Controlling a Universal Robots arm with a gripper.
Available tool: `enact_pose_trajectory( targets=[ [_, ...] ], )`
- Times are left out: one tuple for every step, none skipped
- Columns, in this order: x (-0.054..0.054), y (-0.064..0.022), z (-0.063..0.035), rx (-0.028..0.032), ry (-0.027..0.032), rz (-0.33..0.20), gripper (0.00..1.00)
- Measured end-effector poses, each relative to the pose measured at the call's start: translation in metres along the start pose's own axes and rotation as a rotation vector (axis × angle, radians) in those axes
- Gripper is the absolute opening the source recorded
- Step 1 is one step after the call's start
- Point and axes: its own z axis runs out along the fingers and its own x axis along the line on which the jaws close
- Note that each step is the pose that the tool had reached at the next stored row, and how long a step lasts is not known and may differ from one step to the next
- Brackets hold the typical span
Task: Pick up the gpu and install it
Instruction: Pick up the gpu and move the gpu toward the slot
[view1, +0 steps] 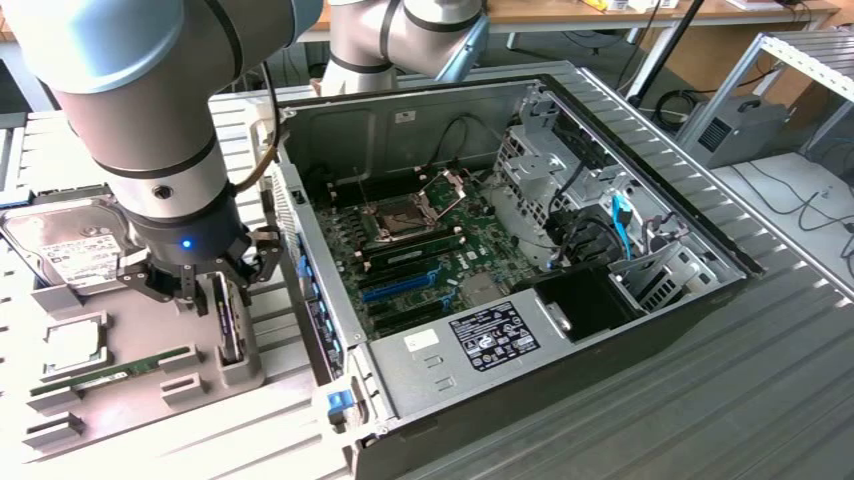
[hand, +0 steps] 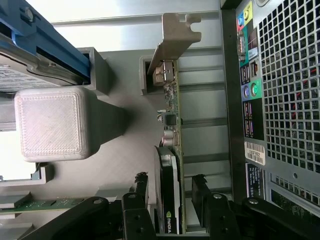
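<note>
Okay, we're seeing the gripper (view1: 218, 298) sitting low at the exterior view's lower left, jaws apart and straddling the gpu (hand: 168, 162), which is standing on edge in the grey holder (view1: 187, 372) beside the computer case (view1: 534, 340).

The exterior view looks from high up and slants down on the open computer case (view1: 400, 375), which lies on its side in the middle of the scene. The arm (view1: 147, 130) stands very near this camera, at the exterior view's left. The wrist view looks from the wrist along the gripper (hand: 170, 176), downward and from very close, onto the gpu (hand: 170, 150) standing on its edge in the grey holder (hand: 120, 150). Both views share this holder, the gpu, the gripper, the hard drive (view1: 74, 250) beside them and the rear wall (hand: 290, 100) of the case.
</note>
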Motion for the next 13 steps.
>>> enact_pose_trajectory(
  targets=[
    [0.0000,0.0000,0.0000,0.0000,0.0000,0.000,0.48],
    [0.0000,0.0000,0.0000,0.0000,0.0000,0.000,0.48],
    [0.0000,0.0000,0.0000,-0.0001,-0.0001,0.000,0.48],
    [0.0000,0.0000,0.0000,0.0000,0.0000,0.000,0.48],
    [0.0000,0.0000,0.0000,0.0000,0.0000,0.000,0.48],
    [0.0000,0.0000,0.0000,0.0000,0.0000,0.000,0.48],
    [0.0000,0.0000,0.0000,0.0000,0.0000,0.000,0.47],
    [0.0000,0.0000,0.0000,0.0000,0.0000,0.000,0.40],
    [0.0000,0.0000,0.0000,-0.0001,0.0000,0.000,0.40],
    [0.0000,0.0000,0.0000,0.0000,0.0000,0.000,0.34],
    [0.0000,0.0000,0.0000,0.0000,0.0000,0.000,0.28],
    [0.0000,0.0000,0.0000,0.0000,0.0000,0.000,0.27],
    [0.0000,0.0000,0.0000,0.0000,0.0000,0.000,0.27]
  ],
)
